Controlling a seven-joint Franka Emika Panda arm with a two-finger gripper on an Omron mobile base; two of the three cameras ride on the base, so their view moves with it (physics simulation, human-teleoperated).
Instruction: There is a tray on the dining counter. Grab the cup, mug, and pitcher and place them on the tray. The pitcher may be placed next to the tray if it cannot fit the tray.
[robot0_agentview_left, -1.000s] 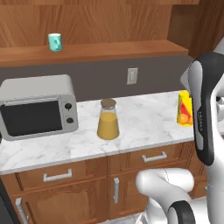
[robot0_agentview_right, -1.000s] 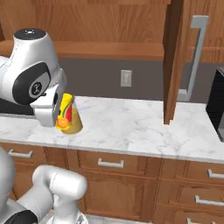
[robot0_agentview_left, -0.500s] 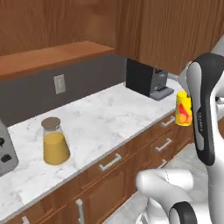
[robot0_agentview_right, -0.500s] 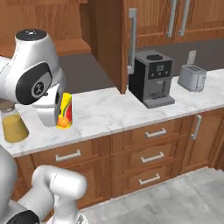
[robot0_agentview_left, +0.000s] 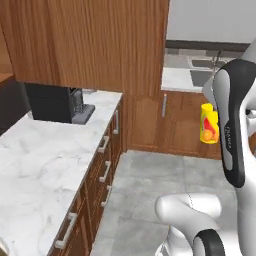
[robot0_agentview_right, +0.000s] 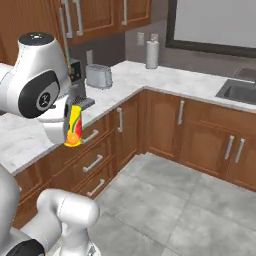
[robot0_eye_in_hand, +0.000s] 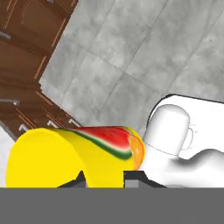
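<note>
On the left, a black coffee machine (robot0_agentview_left: 56, 103) is sitting on the marble table (robot0_agentview_left: 40, 165), pushed back near the tall wood cabinets so the front stays free. In the right base view a silver toaster (robot0_agentview_right: 98, 76) and a white paper towel roll (robot0_agentview_right: 152, 54) are standing further along the table, and a sink (robot0_agentview_right: 239, 90) is showing at the far right. The end effector (robot0_agentview_left: 216, 131) is closed on the yellow cup (robot0_agentview_left: 209, 123), pinching its wall and holding it up in the air over the grey floor (robot0_agentview_right: 190, 210), away from the table. It is being carried like this, I think, so it can go to the tray. The cup has a red and orange mark but no words.
</note>
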